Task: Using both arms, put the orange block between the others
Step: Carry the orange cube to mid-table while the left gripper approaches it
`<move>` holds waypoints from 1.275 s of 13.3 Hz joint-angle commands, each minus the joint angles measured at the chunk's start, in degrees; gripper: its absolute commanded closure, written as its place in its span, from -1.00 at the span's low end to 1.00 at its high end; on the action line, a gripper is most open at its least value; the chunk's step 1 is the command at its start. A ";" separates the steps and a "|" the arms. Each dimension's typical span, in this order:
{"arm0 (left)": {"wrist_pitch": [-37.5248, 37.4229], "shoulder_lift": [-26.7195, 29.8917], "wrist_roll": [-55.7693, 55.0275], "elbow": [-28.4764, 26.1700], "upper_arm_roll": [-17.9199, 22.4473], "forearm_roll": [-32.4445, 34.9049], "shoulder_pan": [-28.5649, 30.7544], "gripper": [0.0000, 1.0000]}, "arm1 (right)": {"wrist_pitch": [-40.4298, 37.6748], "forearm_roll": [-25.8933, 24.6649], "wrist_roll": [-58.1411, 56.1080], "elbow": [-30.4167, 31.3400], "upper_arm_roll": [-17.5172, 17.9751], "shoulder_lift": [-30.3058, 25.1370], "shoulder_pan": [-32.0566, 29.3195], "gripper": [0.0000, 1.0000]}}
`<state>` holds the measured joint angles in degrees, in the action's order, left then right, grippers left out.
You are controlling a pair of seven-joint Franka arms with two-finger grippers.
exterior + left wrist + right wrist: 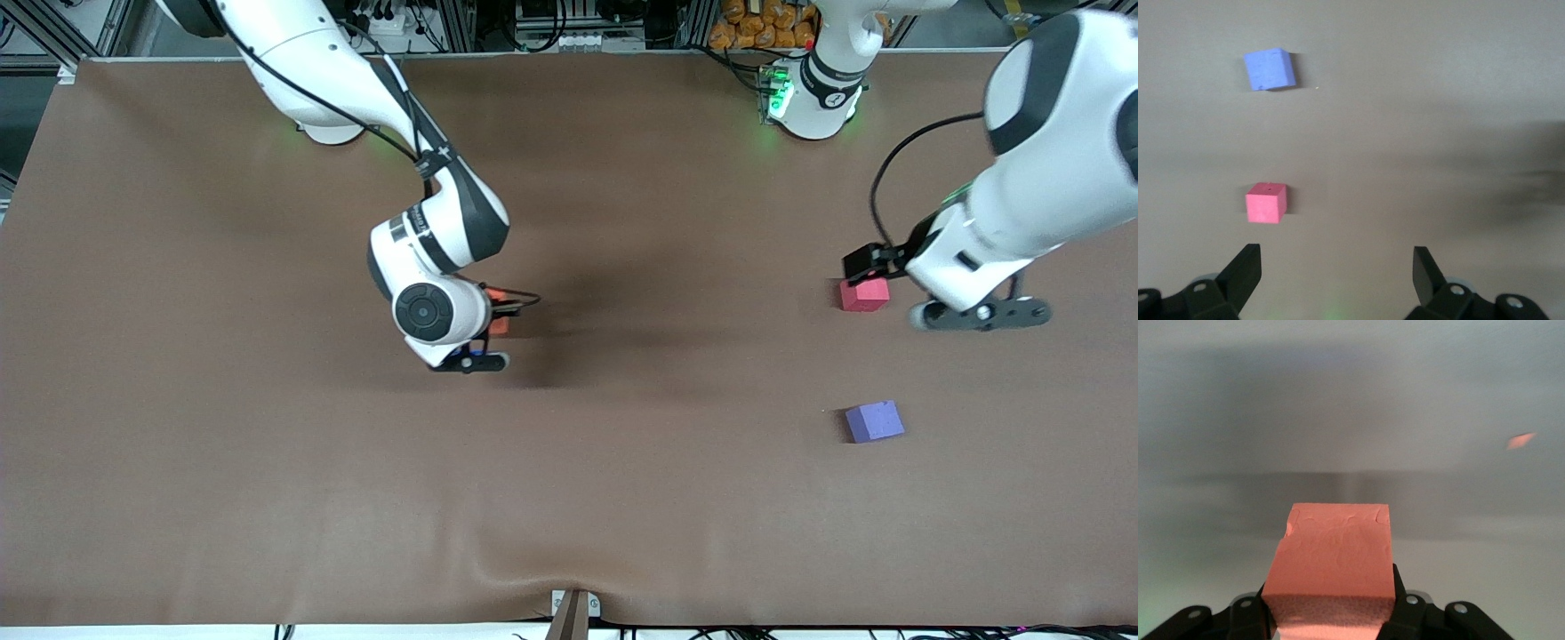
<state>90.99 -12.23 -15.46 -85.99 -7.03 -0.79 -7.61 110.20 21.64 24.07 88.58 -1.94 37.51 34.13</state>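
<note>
My right gripper point(496, 324) is shut on the orange block point(499, 324), low over the middle of the table; its wrist hides most of the block in the front view. In the right wrist view the orange block point(1331, 560) sits between the two black fingers point(1399, 593) of my right gripper point(1331, 603). The red-pink cube point(864, 294) and the purple cube point(875, 421) lie apart toward the left arm's end, the purple one nearer the front camera. My left gripper point(869, 265) is open high above the table, with nothing between the fingers of my left gripper point(1337, 257). The purple cube point(1269, 69) shows too.
A brown cloth point(622, 498) covers the table. A small bracket point(573, 613) sits at the edge nearest the front camera. Cables and orange items point(765, 27) lie along the edge by the arms' bases. A small blurred orange-pink speck point(1521, 441) shows on the table in the right wrist view.
</note>
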 commanded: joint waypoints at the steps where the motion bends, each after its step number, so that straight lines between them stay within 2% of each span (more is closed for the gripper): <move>1: 1.90 -2.70 -0.98 0.82 0.09 0.62 -1.44 -1.00 | 3.00 6.65 0.10 -0.08 -0.70 0.99 1.28 -0.26; 5: 6.90 -5.52 -0.80 1.08 0.00 0.36 -2.93 -1.00 | 3.18 6.84 0.18 -0.08 -0.70 1.78 2.25 -0.37; 6: 7.70 -5.78 -0.80 1.17 0.00 0.27 -3.54 -1.00 | 3.18 6.84 0.18 -0.08 -0.70 1.87 2.25 -0.48; 7: 7.80 -5.87 -0.80 1.09 0.00 0.35 -3.98 -1.00 | 3.18 6.84 0.18 -0.08 -0.70 1.96 2.34 -0.80; 8: 7.71 -5.88 -0.89 1.09 0.09 0.53 -4.42 -1.00 | 3.26 6.75 0.10 -0.08 -0.70 1.96 2.34 -1.00; 11: 8.32 -5.96 -1.24 1.78 0.53 2.45 -8.37 -1.00 | 3.00 6.57 -0.61 -0.08 -0.79 1.78 1.29 -1.00; 13: 8.42 -5.88 -4.30 2.75 0.27 3.96 -8.82 -1.00 | 2.83 5.87 -1.04 -0.17 -0.79 1.26 0.07 -1.00; 16: 11.74 -7.88 -5.28 3.46 0.18 3.87 -12.49 -1.00 | -0.84 5.09 -4.55 -0.25 -0.87 -3.91 -3.54 -1.00; 17: 13.93 -9.11 -5.81 3.46 0.18 3.78 -13.56 -1.00 | -3.13 2.56 -5.34 -0.25 -0.87 -6.63 -4.24 -1.00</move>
<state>102.03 -18.49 -19.37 -83.94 -7.15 1.64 -18.42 111.03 26.45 20.66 87.10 -3.34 37.02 31.92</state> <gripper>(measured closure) 0.000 0.000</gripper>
